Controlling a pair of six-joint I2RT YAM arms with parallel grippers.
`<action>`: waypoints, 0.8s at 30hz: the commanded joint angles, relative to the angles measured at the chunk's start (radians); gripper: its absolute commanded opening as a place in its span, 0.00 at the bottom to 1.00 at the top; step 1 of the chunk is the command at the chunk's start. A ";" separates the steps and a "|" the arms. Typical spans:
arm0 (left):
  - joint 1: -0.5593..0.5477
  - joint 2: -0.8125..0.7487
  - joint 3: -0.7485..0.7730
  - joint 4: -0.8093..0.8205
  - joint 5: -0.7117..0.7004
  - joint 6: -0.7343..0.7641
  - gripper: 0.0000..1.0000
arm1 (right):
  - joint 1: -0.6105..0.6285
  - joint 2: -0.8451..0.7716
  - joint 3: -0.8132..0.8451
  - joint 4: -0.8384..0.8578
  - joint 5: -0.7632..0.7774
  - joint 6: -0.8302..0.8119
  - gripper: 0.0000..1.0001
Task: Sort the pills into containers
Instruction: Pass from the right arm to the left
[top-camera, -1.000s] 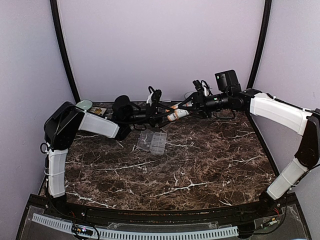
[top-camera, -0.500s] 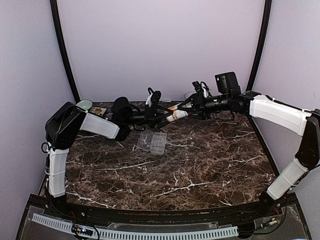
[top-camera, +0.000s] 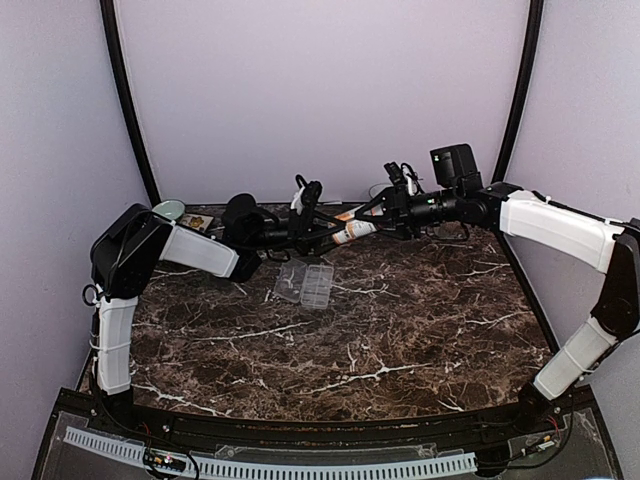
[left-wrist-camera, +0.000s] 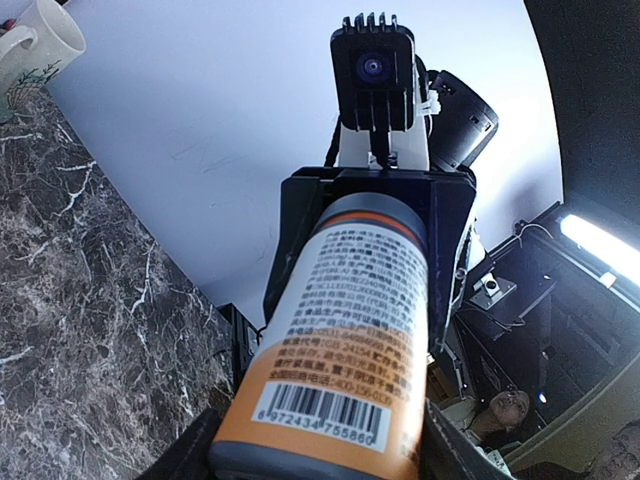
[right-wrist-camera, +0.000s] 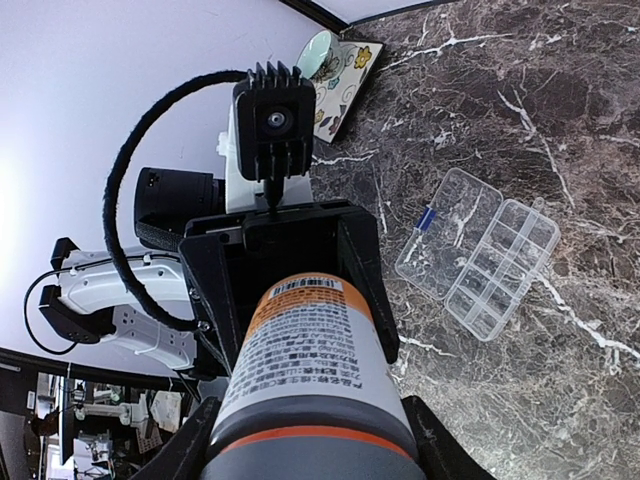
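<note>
We're watching the left claw and right claw pinching the bottle end to end, its long axis spanning between them, the organizer box sitting below, toward the bases.

White-shelled arms, black joints

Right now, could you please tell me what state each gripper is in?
Left gripper: closed on one end of the bottle.
Right gripper: closed on the bottle's other end.
</note>
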 joint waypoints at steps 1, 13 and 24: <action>0.007 -0.018 -0.005 0.068 0.018 -0.005 0.60 | 0.002 -0.014 -0.001 -0.011 0.027 -0.020 0.51; 0.019 -0.020 -0.004 0.049 0.034 0.012 0.57 | -0.006 0.000 0.007 -0.025 0.023 -0.036 0.62; 0.019 -0.032 -0.002 0.018 0.036 0.037 0.48 | -0.012 -0.004 0.005 -0.026 0.026 -0.044 0.66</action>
